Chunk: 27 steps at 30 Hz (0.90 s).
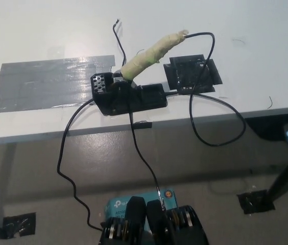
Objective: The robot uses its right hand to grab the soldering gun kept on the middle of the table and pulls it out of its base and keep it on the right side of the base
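The soldering gun [151, 52], its handle wrapped in pale green tape, sits tilted in its black base [128, 96] near the middle of the white table [42, 30], close to the front edge. Its handle slants up to the right, and a black cord [205, 81] runs from its top end, loops over the table edge and hangs down. Neither of my hands shows in the head view.
Right of the base lies a black taped square patch [191, 74]. A wide grey tape patch [47, 84] covers the table at left. Black cables [65, 153] hang from the base toward the floor. A dark stand leg [287, 178] rises at the right.
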Each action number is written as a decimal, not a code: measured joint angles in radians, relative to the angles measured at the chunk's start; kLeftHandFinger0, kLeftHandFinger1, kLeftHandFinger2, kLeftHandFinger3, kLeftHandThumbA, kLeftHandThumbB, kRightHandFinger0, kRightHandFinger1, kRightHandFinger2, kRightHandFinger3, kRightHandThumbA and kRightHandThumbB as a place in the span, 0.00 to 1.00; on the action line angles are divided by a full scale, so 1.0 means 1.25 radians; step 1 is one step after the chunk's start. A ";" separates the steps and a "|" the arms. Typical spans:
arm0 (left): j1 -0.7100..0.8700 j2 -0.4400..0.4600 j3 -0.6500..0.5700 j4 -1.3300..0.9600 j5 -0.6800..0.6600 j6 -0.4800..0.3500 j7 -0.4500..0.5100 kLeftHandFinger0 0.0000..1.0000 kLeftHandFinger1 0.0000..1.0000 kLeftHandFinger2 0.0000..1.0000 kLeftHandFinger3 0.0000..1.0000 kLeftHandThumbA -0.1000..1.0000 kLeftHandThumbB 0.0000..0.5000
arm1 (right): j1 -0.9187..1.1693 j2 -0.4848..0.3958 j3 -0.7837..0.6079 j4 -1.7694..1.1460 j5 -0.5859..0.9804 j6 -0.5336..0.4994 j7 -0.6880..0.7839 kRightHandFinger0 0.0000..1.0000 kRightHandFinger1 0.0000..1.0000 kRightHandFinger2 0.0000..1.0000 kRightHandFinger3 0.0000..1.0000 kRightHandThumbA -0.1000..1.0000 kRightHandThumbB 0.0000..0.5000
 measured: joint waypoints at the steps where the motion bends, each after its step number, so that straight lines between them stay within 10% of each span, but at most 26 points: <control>1: 0.000 0.000 0.000 0.001 0.000 0.001 0.000 0.99 0.97 1.00 1.00 0.55 0.28 | -0.031 -0.003 0.000 -0.019 -0.004 0.002 0.000 1.00 1.00 1.00 1.00 0.54 0.53; 6: -0.014 -0.001 0.000 0.003 0.002 0.002 0.000 0.99 0.97 1.00 1.00 0.55 0.26 | -0.210 -0.009 0.010 -0.076 -0.027 0.005 0.002 1.00 1.00 1.00 1.00 0.67 0.76; 27: -0.017 -0.001 -0.009 -0.013 0.010 0.017 -0.010 1.00 0.98 1.00 1.00 0.57 0.27 | -0.788 0.134 0.381 -0.081 -0.323 0.012 0.204 1.00 1.00 1.00 1.00 0.55 0.71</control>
